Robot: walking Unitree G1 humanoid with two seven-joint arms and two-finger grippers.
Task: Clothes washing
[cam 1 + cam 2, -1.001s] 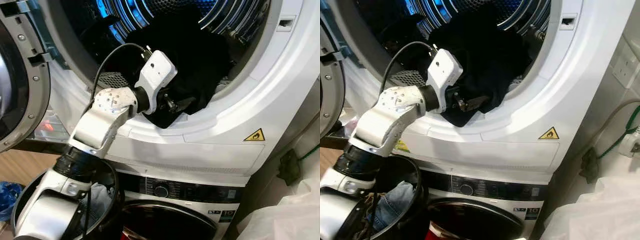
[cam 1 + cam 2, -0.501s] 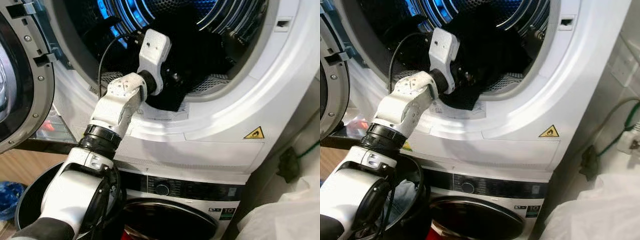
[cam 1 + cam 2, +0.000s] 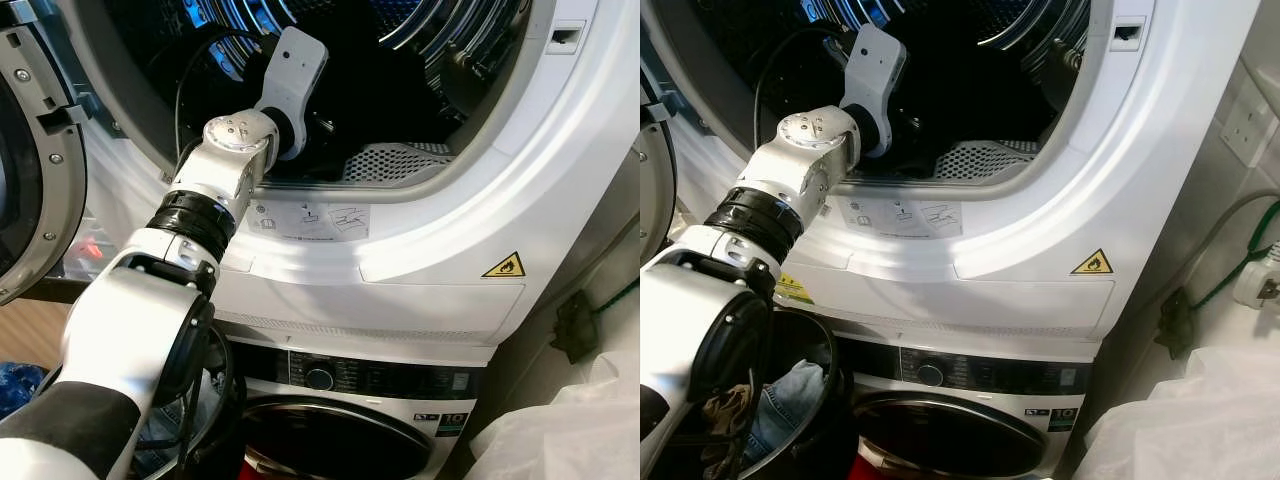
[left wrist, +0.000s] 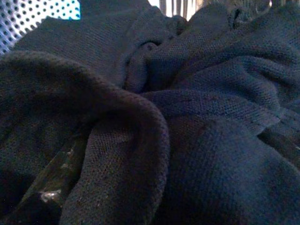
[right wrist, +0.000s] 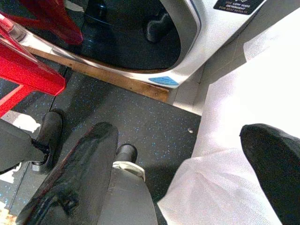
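Observation:
A dark knitted garment lies bunched inside the drum of the upper machine. My left arm reaches through the round opening, its white wrist housing well inside the drum. My left gripper is buried in the dark cloth; folds crowd over one black finger and appear pinched between the jaws. My right gripper hangs low over the speckled floor, with its fingers wide apart and nothing between them.
The upper machine's door stands swung out on the left. Below is a second machine with a control panel. A black basket holding jeans sits low left. A white plastic bag lies at the right, near a wall socket.
My left arm has pushed up and deeper into the drum. The dark garment that hung over the door rim is now fully inside, leaving the rim and its label bare.

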